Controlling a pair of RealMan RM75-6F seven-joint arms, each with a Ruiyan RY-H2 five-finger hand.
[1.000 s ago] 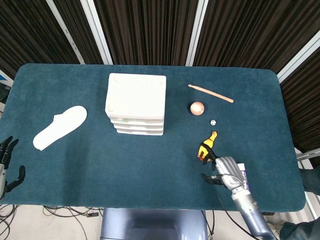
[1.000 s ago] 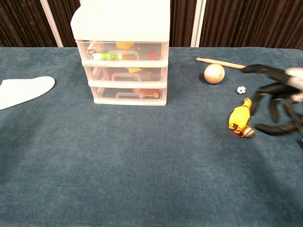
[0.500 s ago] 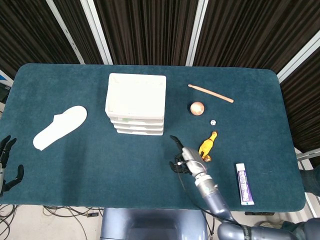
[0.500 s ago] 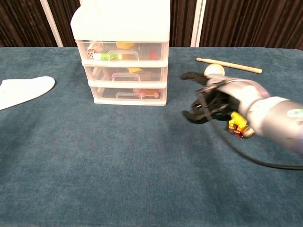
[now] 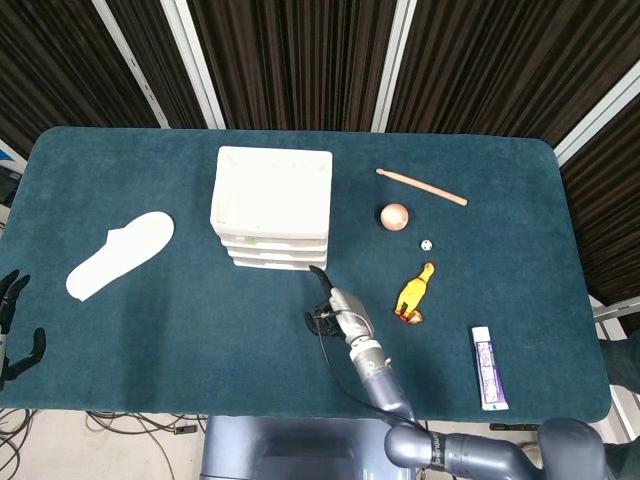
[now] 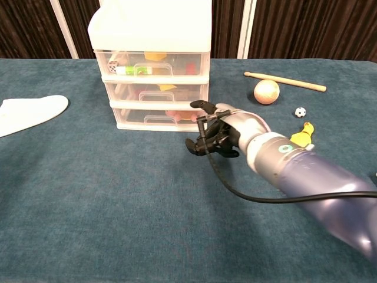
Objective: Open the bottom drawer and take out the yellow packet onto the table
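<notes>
The right hand point(image 6: 215, 132), fingers spread and holding nothing, is hovering just beside the closed bottom drawer point(image 6: 154, 117); the left hand point(image 5: 12, 325), fingers apart, is waiting at the table edge point(image 5: 150, 400).

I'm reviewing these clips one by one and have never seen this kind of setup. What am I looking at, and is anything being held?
These are two cameras on one two-armed robot: the head view looks down on the table, the chest view looks across it. The right hand is empty, fingers apart, just in front of the white drawer unit; its bottom drawer is closed. The left hand is open at the table's edge. Also on the table: a white sock, a wooden stick, a ball, a tiny soccer ball, a yellow rubber chicken and a tube. Nothing is held.
</notes>
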